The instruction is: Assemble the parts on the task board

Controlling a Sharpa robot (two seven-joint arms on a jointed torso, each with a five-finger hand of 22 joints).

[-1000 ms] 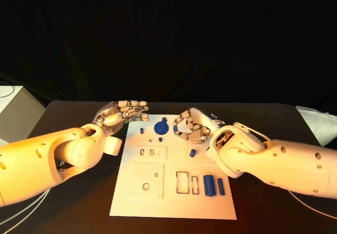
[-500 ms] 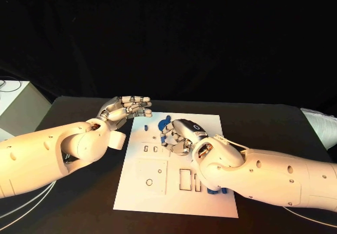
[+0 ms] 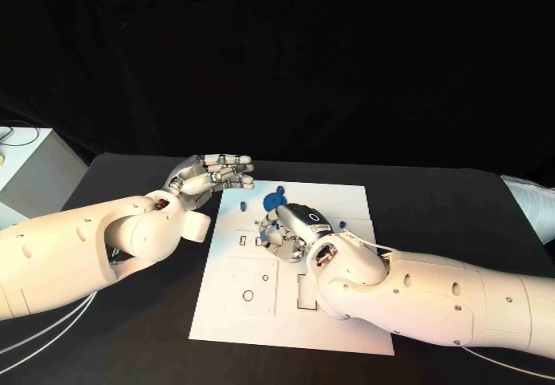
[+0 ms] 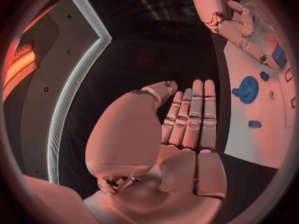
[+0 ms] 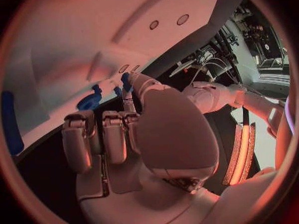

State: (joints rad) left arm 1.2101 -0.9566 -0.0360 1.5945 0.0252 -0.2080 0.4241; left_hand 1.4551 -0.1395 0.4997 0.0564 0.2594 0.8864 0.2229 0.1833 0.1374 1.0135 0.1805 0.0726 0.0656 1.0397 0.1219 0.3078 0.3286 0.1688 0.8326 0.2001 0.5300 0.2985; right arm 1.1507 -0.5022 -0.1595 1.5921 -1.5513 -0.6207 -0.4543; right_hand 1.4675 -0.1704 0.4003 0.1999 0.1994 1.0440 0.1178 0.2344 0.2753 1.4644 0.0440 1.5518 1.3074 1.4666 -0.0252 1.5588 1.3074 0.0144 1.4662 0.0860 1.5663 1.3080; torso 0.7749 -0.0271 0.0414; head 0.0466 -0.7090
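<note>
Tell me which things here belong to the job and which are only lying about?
For the job:
white board
blue gear
small blue peg
right robot hand
left robot hand

Lying about:
black table
white box beside the table
cables

The black table (image 3: 139, 337) carries the white task board (image 3: 237, 321), a rectangular plate lying flat at its middle and running from the near edge toward the far side. To the left, thin white cables (image 3: 34, 341) trail across the table's near corner. A white box-like unit (image 3: 29, 160) sits at the far left edge.
</note>
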